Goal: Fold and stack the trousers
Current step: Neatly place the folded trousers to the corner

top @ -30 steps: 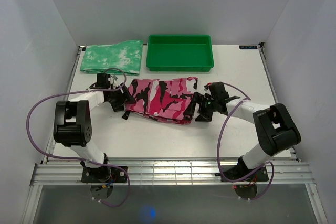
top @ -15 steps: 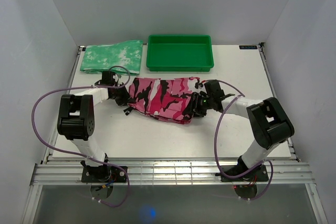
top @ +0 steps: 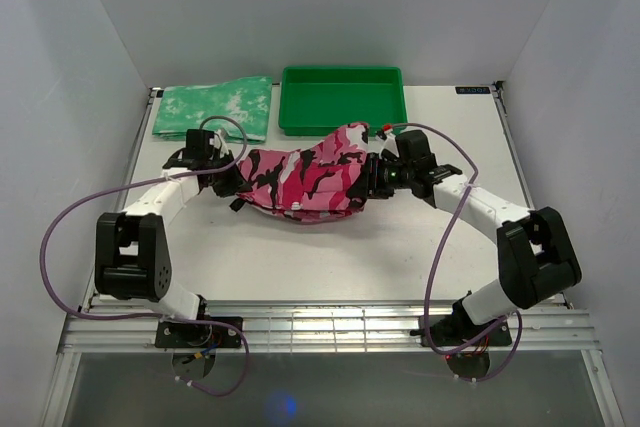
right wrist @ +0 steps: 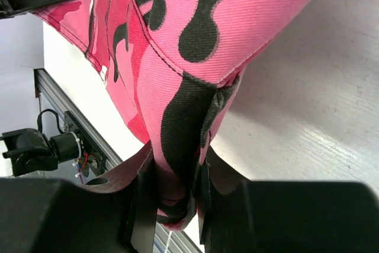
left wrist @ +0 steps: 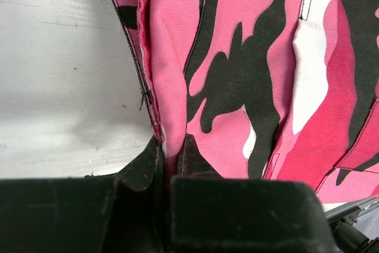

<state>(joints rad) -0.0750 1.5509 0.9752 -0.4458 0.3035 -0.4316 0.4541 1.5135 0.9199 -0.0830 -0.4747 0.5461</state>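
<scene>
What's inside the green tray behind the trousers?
Only its bare green floor shows; nothing lies in the tray. The trousers' peak covers only a bit of its near wall.

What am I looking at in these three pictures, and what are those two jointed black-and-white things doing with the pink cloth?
Those are two robot arms bolted to the near edge of a white table. The wide picture comes from a fixed camera above and behind them. Each close-up comes from a camera on one wrist, looking past that arm's own fingers. On the table are pink camouflage trousers, a folded green-and-white cloth and a green tray. The left gripper pinches the trousers' left end and the right gripper their right end. Both are shut on them, and the trousers' right side looks raised off the table.
</scene>
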